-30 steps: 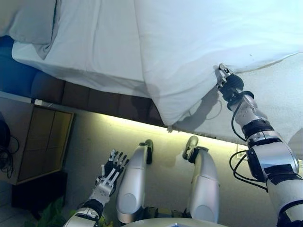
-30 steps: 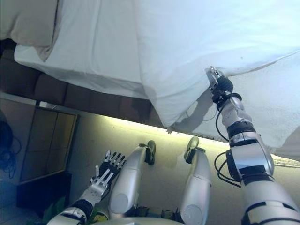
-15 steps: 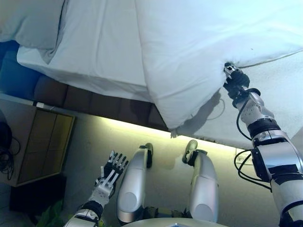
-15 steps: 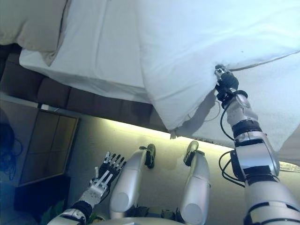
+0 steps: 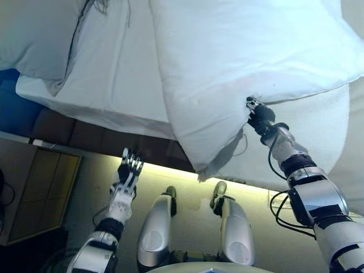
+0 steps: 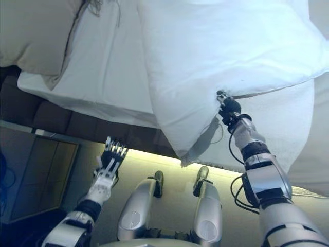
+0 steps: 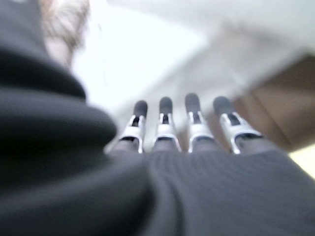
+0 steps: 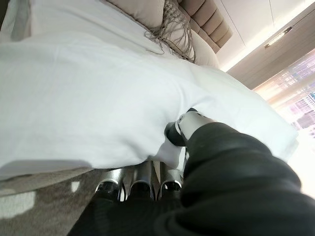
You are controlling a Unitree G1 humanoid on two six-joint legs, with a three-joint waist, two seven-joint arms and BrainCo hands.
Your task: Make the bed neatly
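Note:
A thick white duvet (image 5: 227, 68) lies across the bed, and its folded corner hangs over the near side. My right hand (image 5: 259, 116) is shut on the duvet's edge near that corner; in the right wrist view its thumb (image 8: 184, 125) and fingers pinch the white cloth (image 8: 88, 113). A white sheet (image 5: 114, 74) covers the mattress to the left of the duvet. My left hand (image 5: 129, 166) is open with straight fingers (image 7: 189, 118), raised in front of the bed's side and holding nothing.
A grey-beige pillow (image 5: 34, 40) lies at the bed's left end, with a fringed cushion (image 8: 142, 10) by the padded headboard (image 8: 206, 19). The dark brown bed base (image 5: 85, 133) has a lit strip beneath it. A wooden nightstand (image 5: 34, 187) stands at the left.
My left hand has risen from low beside the legs to the bed's side. My right hand has closed on the duvet edge and has risen slightly. The camera has moved.

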